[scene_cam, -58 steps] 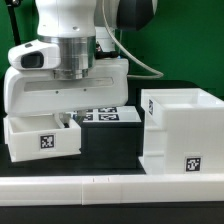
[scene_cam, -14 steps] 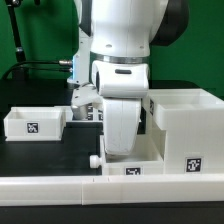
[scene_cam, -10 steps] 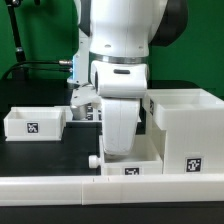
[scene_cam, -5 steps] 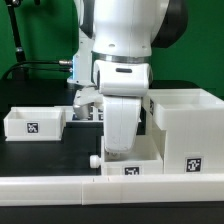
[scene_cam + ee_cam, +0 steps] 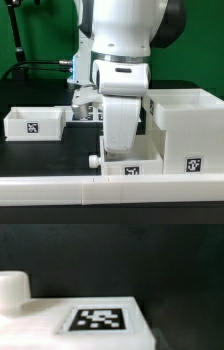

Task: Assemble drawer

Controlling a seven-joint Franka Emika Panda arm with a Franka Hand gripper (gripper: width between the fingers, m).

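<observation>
A black table (image 5: 40, 153) lies across the middle of the exterior view. A long low white rail (image 5: 50, 187) sits along the table's front edge. It runs from one side of the picture to the other. Behind the table is a green wall (image 5: 45, 30). A thin black pole stands in front of the green on the exterior view's left.

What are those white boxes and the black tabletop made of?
The big housing, the tray on the exterior view's left and the tray under the arm look like white plastic: smooth, matte, evenly coloured, thin-walled. The table seems covered in something dull black without shine; cloth or mat, I cannot tell.
</observation>
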